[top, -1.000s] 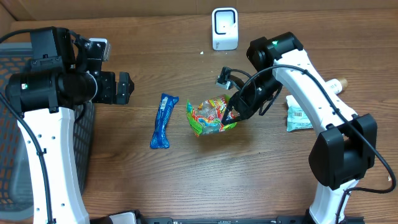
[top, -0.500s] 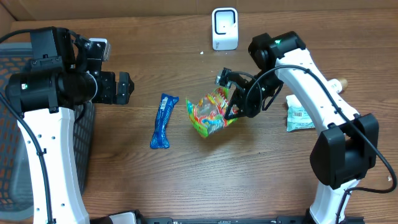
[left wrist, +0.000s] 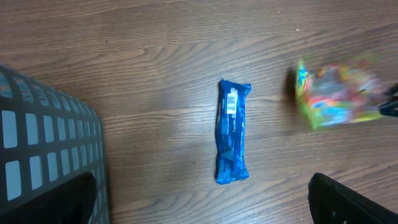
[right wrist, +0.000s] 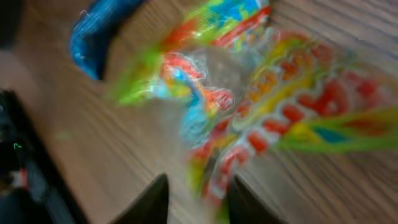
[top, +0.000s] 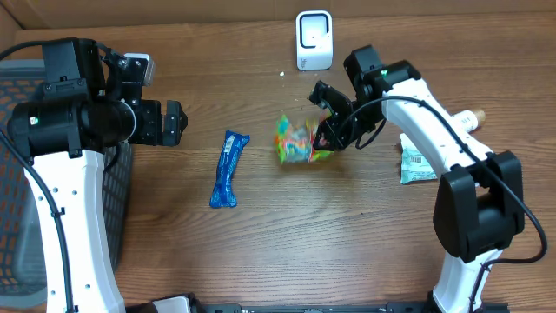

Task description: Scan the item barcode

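Note:
The item, a colourful candy bag (top: 295,141), shows blurred above the table centre, below the white scanner (top: 314,39). My right gripper (top: 325,130) is at the bag's right edge. In the right wrist view its fingers (right wrist: 163,193) stand apart around the gripper's centre (right wrist: 199,180); the blurred bag (right wrist: 249,93) has an edge between them, nearer the right finger, with bare table showing beside it. My left gripper (top: 178,122) hangs wide open at the left, holding nothing (left wrist: 199,208). The left wrist view shows the bag (left wrist: 339,93) at right.
A blue snack bar (top: 228,168) lies left of the bag, its barcode facing up (left wrist: 231,102). A green-white packet (top: 419,161) lies at the right by the right arm. A dark mesh basket (top: 17,174) stands at the left edge.
The right arm lowered the candy bag toward the table. Its jaws, shut on the bag before, have now parted. The left arm stayed still.

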### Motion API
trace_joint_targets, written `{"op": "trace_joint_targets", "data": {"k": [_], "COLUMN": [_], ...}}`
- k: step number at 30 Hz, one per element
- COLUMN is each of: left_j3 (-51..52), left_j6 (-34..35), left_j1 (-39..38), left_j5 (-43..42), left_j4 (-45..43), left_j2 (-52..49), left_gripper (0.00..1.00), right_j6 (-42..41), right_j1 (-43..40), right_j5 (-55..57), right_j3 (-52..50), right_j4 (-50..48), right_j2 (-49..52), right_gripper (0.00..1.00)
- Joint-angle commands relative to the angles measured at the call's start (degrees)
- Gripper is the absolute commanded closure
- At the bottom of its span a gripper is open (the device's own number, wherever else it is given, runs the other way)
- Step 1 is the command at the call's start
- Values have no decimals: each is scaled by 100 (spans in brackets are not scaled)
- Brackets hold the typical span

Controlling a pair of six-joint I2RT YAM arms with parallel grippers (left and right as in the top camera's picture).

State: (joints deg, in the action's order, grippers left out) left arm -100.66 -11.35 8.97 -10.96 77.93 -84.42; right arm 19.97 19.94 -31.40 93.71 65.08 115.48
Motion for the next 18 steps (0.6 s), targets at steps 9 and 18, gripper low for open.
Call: {"op": "trace_joint_targets", "data": {"k": [9,18], "left_j3": [-35,-35], "left_j6": [-24,-24], "left_j1": [4,4], "left_j5": [-48,-48], "left_j4": [-20,-20], "left_j2": [-22,-22], "left_gripper": [0,0], "right_j6": [-1117,-3346], "right_j1": [367,1613], "right_j5": [1215,3045], "right_j3": [1622,1606], "right_j4": [584,422], "right_j2": [-9,444], "right_gripper": [16,18]}}
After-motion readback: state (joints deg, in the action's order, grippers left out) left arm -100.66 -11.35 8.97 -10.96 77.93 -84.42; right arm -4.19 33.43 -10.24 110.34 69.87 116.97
